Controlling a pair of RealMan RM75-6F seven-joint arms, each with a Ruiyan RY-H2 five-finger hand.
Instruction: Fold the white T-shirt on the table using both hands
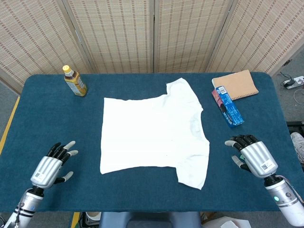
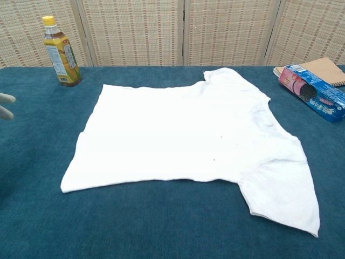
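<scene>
Big blue table (image 1: 57, 114) first. The white T-shirt (image 1: 152, 133) is spread flat in the middle of it, one sleeve toward the far edge, the other toward me. Nothing folded yet. My right hand (image 1: 254, 156) hovers over the table just right of the near sleeve, fingers apart, holding nothing. My left hand (image 1: 51, 166) is well left of the shirt's hem, fingers spread, also empty; the chest view only catches its fingertips (image 2: 5, 105). Off to the far right there's a brown notebook (image 1: 235, 85) with a blue snack box (image 1: 228, 106) touching it, and a yellow tea bottle (image 1: 74, 81) stands upright far left.
</scene>
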